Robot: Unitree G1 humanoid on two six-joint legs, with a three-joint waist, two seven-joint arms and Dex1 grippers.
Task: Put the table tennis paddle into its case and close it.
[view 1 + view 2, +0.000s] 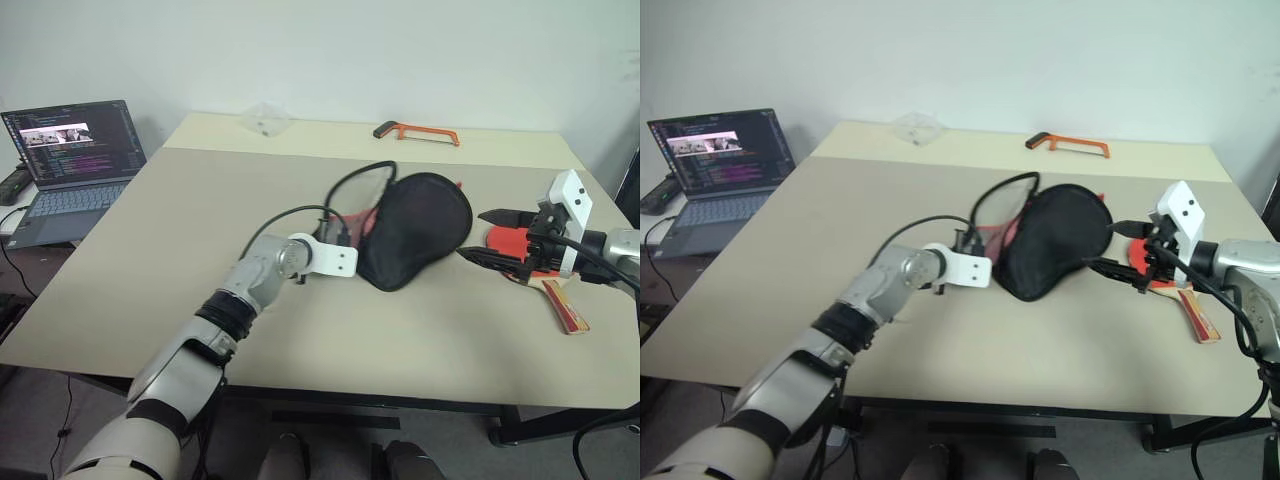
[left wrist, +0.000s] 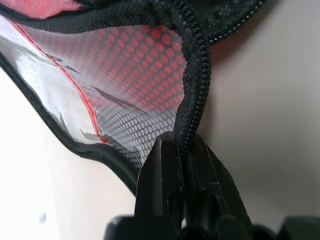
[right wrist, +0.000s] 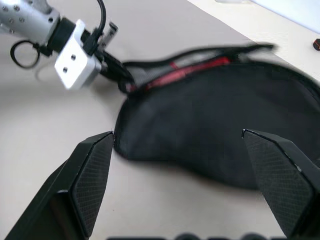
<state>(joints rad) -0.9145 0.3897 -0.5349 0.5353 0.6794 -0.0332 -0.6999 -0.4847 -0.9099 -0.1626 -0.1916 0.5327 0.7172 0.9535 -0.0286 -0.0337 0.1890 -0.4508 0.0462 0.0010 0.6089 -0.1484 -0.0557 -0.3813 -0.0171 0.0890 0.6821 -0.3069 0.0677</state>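
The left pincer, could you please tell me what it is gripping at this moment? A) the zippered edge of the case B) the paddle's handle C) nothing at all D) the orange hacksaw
A: the left wrist view shows the left pincer shut on the black zipper edge of the case, while the table tennis paddle lies apart on the table.

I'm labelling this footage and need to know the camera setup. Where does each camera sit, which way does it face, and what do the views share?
Left eye, right eye: on the head, looking forward and down over the table; both arms show.
Left wrist: on the left arm, looking along the left tool, shut on the case at its zipper edge.
Right wrist: on the right arm, looking between the open right tool fingers at the case and the left tool.
Shared: every view shows the case; the paddle shows in the eye views.
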